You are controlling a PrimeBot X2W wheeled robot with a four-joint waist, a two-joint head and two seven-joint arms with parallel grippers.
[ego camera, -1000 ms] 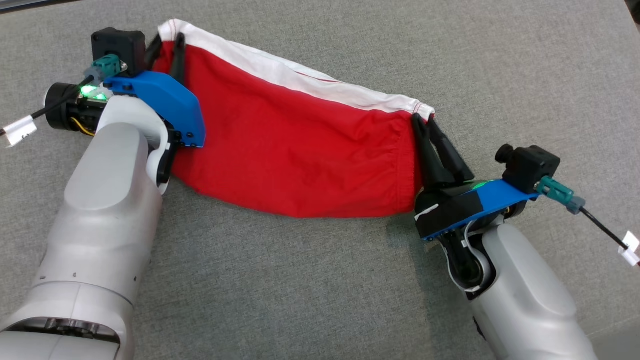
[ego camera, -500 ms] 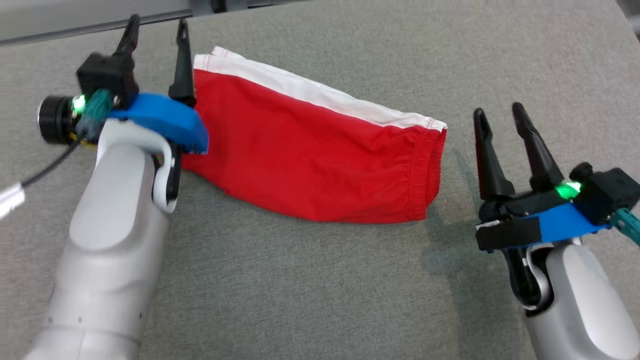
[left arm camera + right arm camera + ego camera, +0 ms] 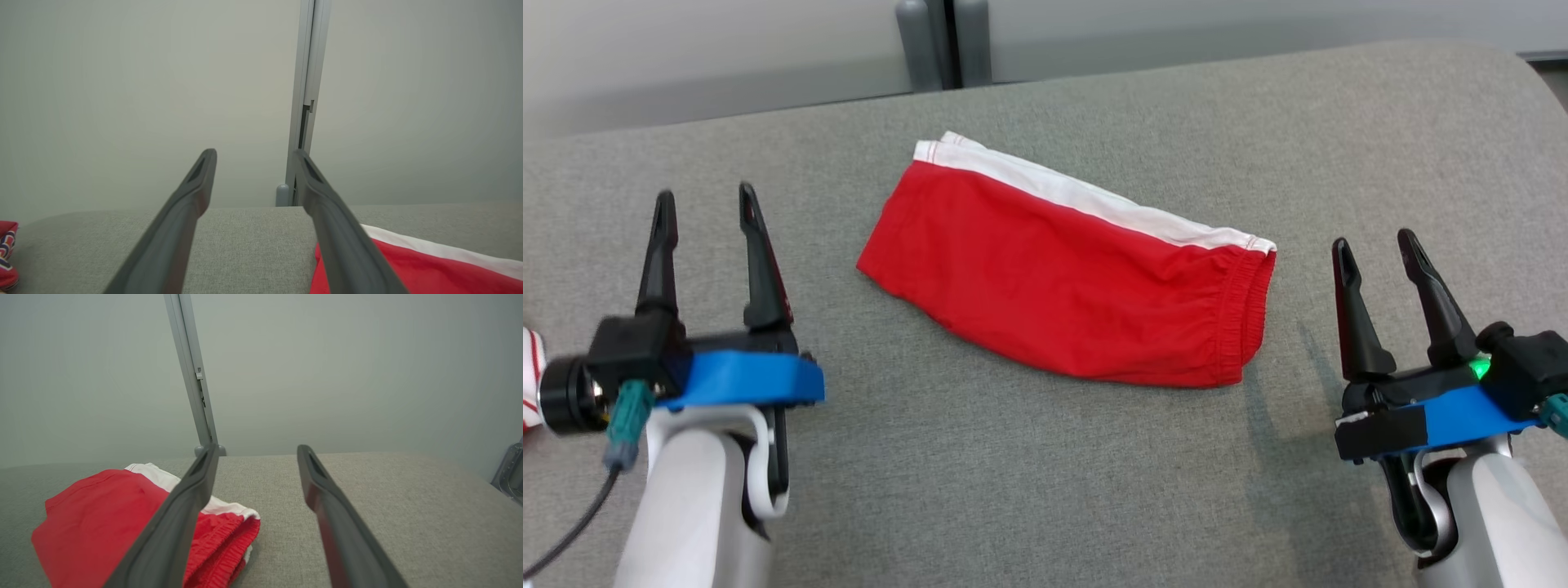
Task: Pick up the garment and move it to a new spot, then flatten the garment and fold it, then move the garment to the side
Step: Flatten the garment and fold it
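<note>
Your left pincer (image 3: 707, 193) stands spread wide, empty, off to the left of the garment (image 3: 1062, 302); your right pincer (image 3: 1374, 238), equally spread and empty, is near its elastic end. Between them it (red, white band along the far edge) lies folded flat on the grey counter (image 3: 1045, 474), touching neither pincer.

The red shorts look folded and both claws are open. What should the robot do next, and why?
Probably reach the left gripper and right gripper in to the ends of the red shorts and pinch them. They lie folded on the grey surface, both grippers open and apart from them, so moving them aside seems left.
</note>
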